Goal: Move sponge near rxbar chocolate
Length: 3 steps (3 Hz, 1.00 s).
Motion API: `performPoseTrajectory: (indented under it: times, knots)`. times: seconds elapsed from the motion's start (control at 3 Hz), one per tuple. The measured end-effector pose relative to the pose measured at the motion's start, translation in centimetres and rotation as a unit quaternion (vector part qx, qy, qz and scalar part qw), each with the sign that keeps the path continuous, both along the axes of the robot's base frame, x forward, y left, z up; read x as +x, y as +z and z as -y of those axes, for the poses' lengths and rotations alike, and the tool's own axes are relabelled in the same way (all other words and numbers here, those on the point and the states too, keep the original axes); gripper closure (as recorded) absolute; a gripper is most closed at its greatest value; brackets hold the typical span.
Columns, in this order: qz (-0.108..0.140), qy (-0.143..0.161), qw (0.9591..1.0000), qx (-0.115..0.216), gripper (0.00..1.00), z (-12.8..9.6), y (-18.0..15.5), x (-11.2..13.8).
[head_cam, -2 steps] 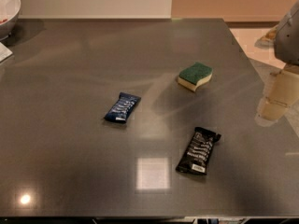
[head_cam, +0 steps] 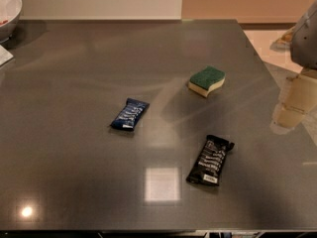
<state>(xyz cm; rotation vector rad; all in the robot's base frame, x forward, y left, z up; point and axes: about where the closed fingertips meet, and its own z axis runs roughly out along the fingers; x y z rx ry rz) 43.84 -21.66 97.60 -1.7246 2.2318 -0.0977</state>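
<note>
Three small things lie on your dark grey table (head_cam: 74, 148). Start at the far left: a white bowl (head_cam: 9, 6) sits at the top corner, half cut off by the edge. A bit of red shows inside it, but you cannot tell what it is. Just below the bowl a white scrap (head_cam: 4, 56) pokes in from the side.

Next comes the blue bar (head_cam: 130, 114), lying flat and tilted, left of the middle. Then the sponge (head_cam: 207, 80) sits flat further back and to the right, green side up over its yellow foam. The rxbar chocolate (head_cam: 210, 159) lies flat nearer the front edge, its white label at the near end. The sponge and this black bar are apart, with bare table between them.

On the far right your arm (head_cam: 306, 36) comes in as a grey rounded part at the top. The pale gripper (head_cam: 290, 110) hangs under it, by the right edge of the table. It is to the right of the sponge and apart from it. It touches none of the three things. It is open.
</note>
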Motion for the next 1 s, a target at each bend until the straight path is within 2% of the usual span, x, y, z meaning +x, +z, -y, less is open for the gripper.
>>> performPoseTrajectory:
  times: [0.33, 1.0]
  knots:
    - [0.004, 0.002, 0.9999, 0.014, 0.00, -0.5, -0.4, 1.6]
    - [-0.008, 0.001, 0.9983, 0.059, 0.00, -1.9, -3.0, 5.9]
